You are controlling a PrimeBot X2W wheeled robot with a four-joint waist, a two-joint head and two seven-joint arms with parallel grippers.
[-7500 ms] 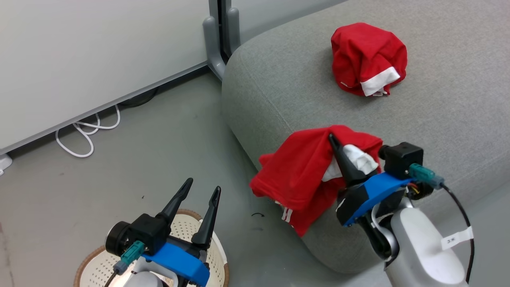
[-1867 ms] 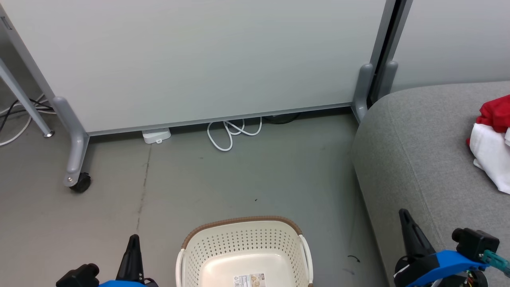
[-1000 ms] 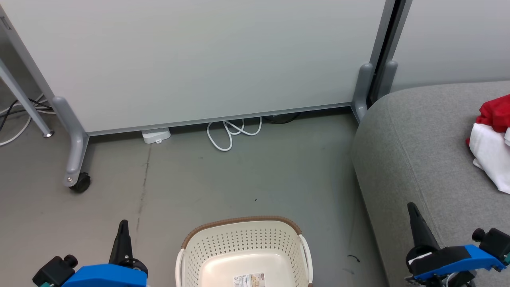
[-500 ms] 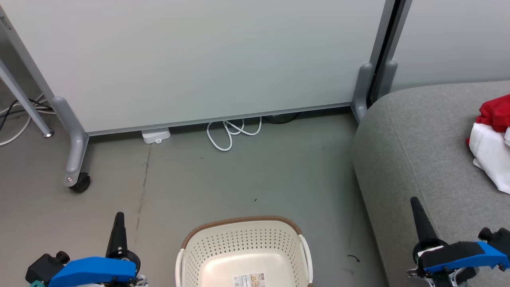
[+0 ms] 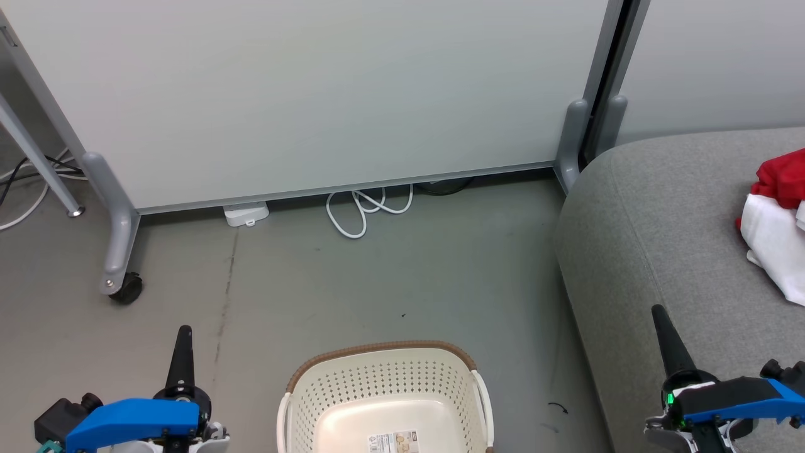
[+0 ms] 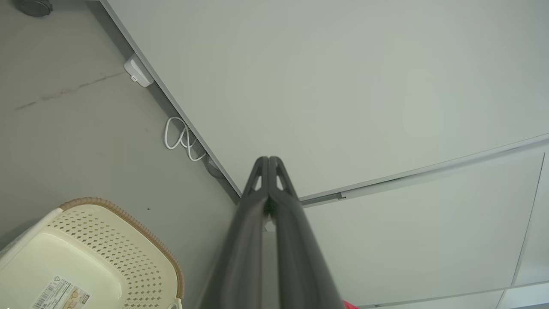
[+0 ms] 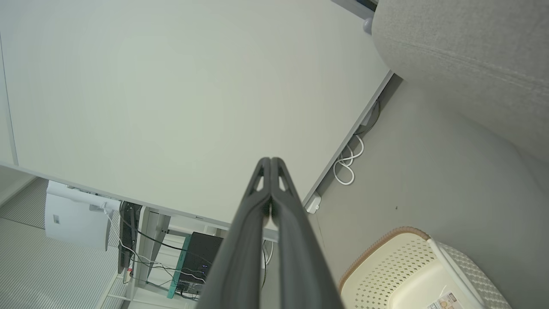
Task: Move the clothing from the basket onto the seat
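Both left hand point(image 6: 268, 159) and right hand point(image 7: 270, 160) are pressed together; head view shows clothing point(image 5: 775, 220) on seat point(image 5: 660, 220).

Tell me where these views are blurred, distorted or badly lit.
Head view: even light, sharp on basket and seat. Left wrist view: left gripper blurs near the lens, tip sharp; panel edge bows. Right wrist view: right gripper blurs likewise; no glare.

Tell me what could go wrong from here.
1. The basket is cut off at the head view's bottom edge, so a garment left in its near part would go unnoticed.
2. The clothing on the seat lies at the frame's right edge; whether it rests securely cannot be judged.
3. The white cable loops on the floor; the robot's base might snag it.
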